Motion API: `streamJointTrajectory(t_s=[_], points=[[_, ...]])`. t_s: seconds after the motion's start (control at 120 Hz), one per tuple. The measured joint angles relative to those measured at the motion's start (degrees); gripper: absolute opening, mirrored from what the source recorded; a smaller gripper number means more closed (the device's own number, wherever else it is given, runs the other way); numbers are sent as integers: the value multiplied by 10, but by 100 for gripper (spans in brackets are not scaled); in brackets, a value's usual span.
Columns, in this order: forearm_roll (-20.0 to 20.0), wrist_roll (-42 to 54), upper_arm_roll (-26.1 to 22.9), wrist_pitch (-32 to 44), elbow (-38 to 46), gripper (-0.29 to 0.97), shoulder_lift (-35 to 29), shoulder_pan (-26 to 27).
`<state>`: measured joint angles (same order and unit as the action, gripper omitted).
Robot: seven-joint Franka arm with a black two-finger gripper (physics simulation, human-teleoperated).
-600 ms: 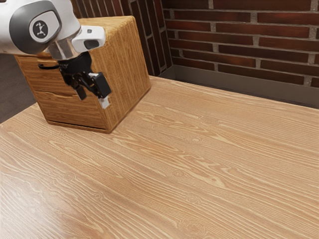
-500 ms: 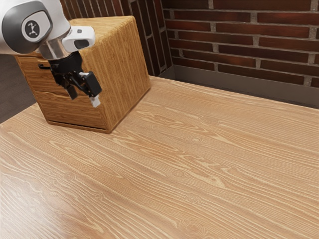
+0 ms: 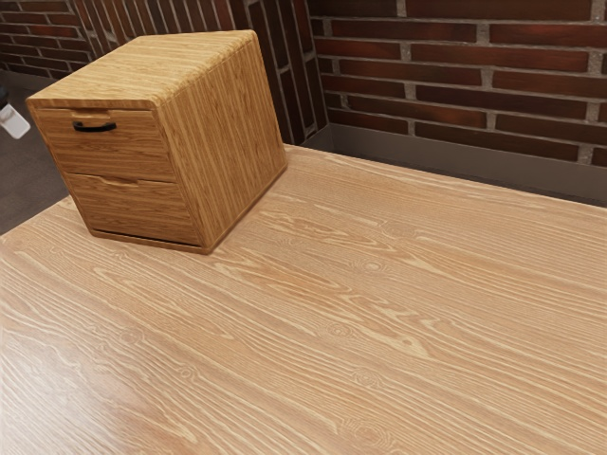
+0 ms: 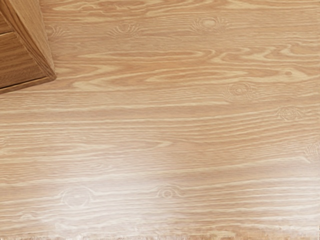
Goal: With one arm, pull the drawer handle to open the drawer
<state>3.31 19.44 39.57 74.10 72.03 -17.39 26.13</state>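
Your gripper (image 3: 9, 119) has swung away from the cabinet (image 3: 190, 114) front to the exterior view's left edge, open or closed you cannot tell, while the top drawer (image 3: 109, 147) sits flush, its handle (image 3: 95, 125) untouched, so the pull is not yet done.

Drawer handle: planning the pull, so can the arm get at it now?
Probably yes: the handle sits exposed on the top drawer front, with nothing in front of it.
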Motion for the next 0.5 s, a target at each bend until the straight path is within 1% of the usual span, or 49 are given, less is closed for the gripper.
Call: streamJointTrajectory(t_s=[0.267, 0.358, 0.417, 0.458, 0.483, 0.5], points=[[6, 23, 20, -24, 7, 68, -1, -5], [12, 29, 33, -29, 40, 68, -1, -9], [21, 32, 36, -31, 81, 68, -9, -37], [41, 34, 36, -32, 116, 68, -31, -61], [52, 35, 28, -32, 142, 68, -44, -97], [58, 35, 17, -33, 162, 68, -52, -142]])
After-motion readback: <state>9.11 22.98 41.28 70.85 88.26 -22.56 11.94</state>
